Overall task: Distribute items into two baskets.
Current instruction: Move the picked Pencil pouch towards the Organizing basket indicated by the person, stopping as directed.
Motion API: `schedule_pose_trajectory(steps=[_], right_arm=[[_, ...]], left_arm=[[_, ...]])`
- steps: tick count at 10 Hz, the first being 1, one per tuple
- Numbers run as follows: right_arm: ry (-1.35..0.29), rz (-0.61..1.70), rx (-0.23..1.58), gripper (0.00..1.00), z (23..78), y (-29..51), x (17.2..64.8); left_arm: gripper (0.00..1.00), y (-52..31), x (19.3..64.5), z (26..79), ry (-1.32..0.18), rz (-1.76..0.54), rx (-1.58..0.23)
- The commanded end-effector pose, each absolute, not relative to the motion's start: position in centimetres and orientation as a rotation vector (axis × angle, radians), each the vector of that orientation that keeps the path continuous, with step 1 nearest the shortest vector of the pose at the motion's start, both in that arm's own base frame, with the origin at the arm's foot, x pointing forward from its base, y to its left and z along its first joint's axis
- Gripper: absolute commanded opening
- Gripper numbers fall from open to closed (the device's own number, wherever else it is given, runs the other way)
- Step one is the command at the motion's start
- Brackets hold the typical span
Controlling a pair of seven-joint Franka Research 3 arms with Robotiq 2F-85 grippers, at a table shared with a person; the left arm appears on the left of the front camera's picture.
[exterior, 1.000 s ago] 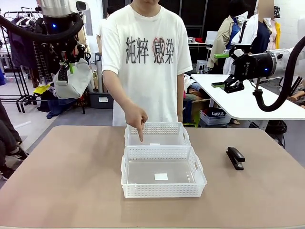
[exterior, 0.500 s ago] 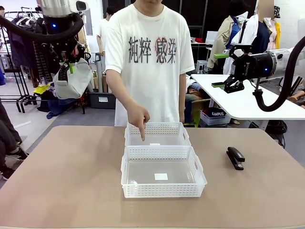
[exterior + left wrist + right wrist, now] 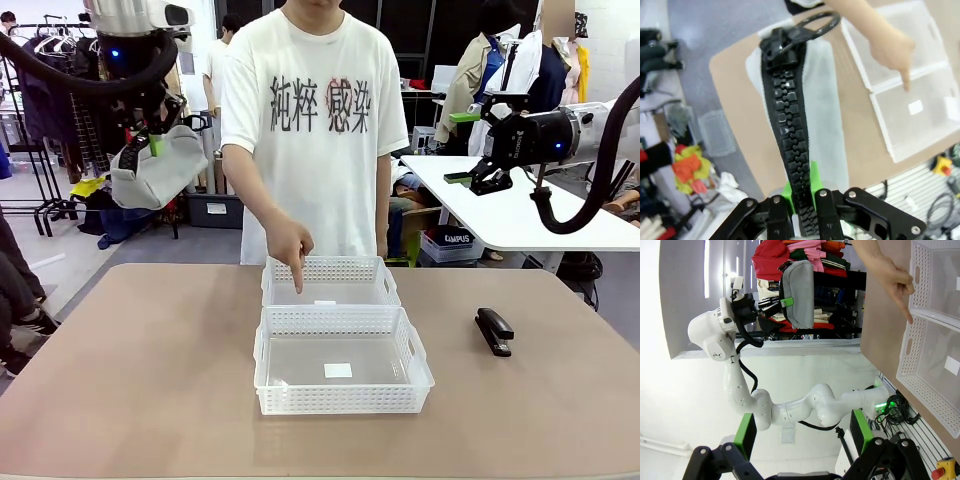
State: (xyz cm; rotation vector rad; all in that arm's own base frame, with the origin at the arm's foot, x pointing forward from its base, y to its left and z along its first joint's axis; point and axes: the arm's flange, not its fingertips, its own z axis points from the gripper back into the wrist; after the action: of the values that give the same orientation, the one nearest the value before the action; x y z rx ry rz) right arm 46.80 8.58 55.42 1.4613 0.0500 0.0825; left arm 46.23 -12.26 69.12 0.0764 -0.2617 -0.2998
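Note:
High at the upper left of the front view, my left gripper (image 3: 150,141) is shut on the zipper edge of the grey pouch (image 3: 152,174), which hangs well above the left part of the table. The left wrist view shows the black zipper (image 3: 790,125) running up from between the left gripper's (image 3: 802,202) green pads. My right gripper (image 3: 462,148) stands open and holds nothing, high at the right. The black stapler (image 3: 494,331) lies on the table's right side. Two white baskets sit mid-table: one (image 3: 330,269) farther away, the other nearer. A person's hand (image 3: 289,248) points a finger down into the farther basket.
The person stands at the far edge of the brown table (image 3: 140,380), behind the baskets. A white table (image 3: 510,215) lies beyond the right gripper. A clothes rack and clutter stand behind the left arm.
The left gripper and the hanging pouch have shifted slightly to the right. The person's pointing hand, the right arm and the stapler are unmoved.

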Motion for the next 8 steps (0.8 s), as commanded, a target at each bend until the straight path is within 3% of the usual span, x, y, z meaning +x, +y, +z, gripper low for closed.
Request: schedule_pose_trajectory(steps=[1, 8], right_arm=[[0.052, 0.079, 1.461, 1.00, 55.6, 8.5, 46.7], [0.052, 0.079, 1.461, 1.00, 55.6, 8.5, 46.7]], left_arm=[[0.00, -13.5, 45.8, 70.1, -0.331, -0.485, 0.073], [0.00, -21.8, 45.1, 68.8, -0.460, -1.030, 0.090]])
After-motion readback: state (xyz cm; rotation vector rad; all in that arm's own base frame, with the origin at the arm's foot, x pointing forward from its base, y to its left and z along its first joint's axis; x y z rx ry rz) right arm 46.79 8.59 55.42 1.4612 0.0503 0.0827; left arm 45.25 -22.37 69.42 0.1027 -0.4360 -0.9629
